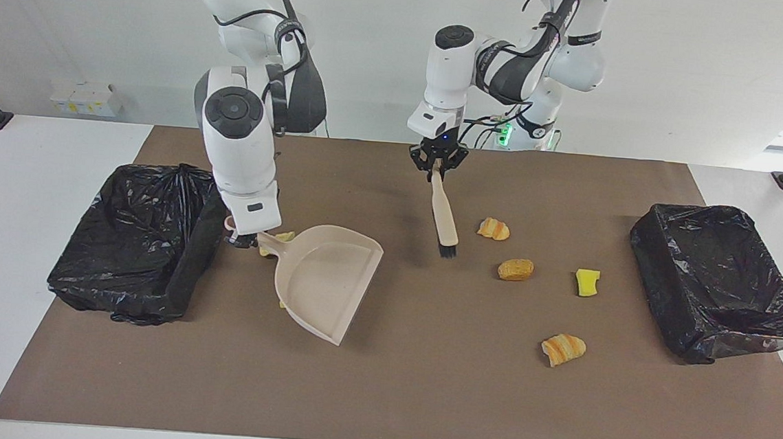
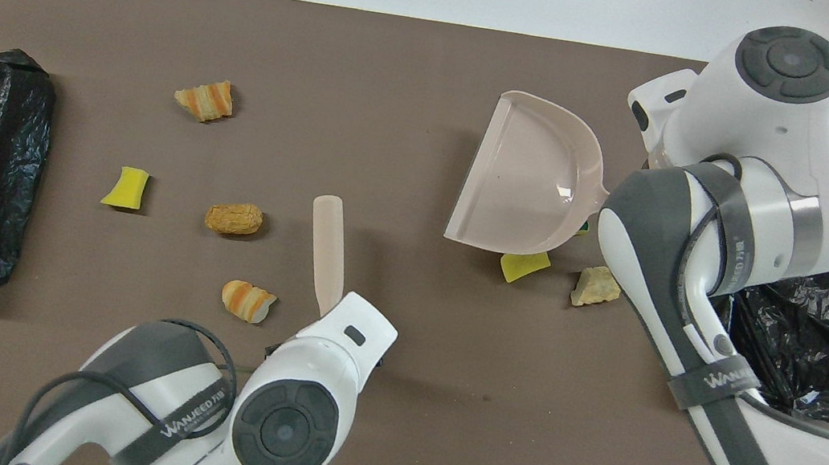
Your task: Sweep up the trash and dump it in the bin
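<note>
You've got a white room and a white table with a brown mat (image 1: 420,400) covering most of it, so every scrap stands out nicely. Walking the facing view from its left: a black-lined bin (image 1: 130,256) sits at the right arm's end. Next to it the right gripper (image 1: 242,236) is clamped on the handle of the beige dustpan (image 1: 322,280), which is raised off the mat and tilted, over a cluster of scraps; the overhead view shows a yellow sponge piece (image 2: 525,265) and a tan chunk (image 2: 597,286) peeking out beside it. Mid-table, the left gripper (image 1: 438,164) is pinched tight on the brush (image 1: 444,216), bristles well above the mat. Then come four scraps: a striped chunk (image 1: 493,229), a brown chunk (image 1: 516,269), a yellow sponge (image 1: 587,282) and another striped chunk (image 1: 563,349). Last is the second bin (image 1: 718,283).

Looks to me like you're lining up tools, nothing swept yet. Next you'll probably want the pan's lip flat on the mat, then brush scraps into it.
</note>
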### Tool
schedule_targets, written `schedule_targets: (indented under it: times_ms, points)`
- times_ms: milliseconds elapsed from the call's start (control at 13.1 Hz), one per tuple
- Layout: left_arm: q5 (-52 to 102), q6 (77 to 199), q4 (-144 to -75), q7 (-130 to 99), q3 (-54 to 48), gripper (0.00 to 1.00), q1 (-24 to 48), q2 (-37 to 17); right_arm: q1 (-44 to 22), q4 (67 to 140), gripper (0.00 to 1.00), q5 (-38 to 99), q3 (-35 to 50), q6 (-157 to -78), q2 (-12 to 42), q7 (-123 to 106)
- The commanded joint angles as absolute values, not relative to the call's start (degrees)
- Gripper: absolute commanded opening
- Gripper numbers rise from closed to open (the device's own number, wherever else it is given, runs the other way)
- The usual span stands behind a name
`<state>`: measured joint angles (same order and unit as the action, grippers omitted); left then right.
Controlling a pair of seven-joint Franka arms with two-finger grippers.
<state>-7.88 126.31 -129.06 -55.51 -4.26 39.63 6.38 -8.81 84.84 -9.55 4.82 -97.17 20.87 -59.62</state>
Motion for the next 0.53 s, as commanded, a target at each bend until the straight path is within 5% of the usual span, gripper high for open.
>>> schedule_targets:
  times_ms: [0, 458]
  points:
    - [-12.5, 123.6, -126.4, -56.3, -5.0, 0.00, 32.5, 4.3, -10.5, 90.2, 0.00, -10.7, 5.5, -98.3, 17.9, -63.6]
    - [-17.2, 126.2, -121.0, -36.3, -4.9, 0.00, 11.7, -2.3, -19.1, 95.4, 0.00, -5.8, 5.5, -106.7, 19.3, -50.7]
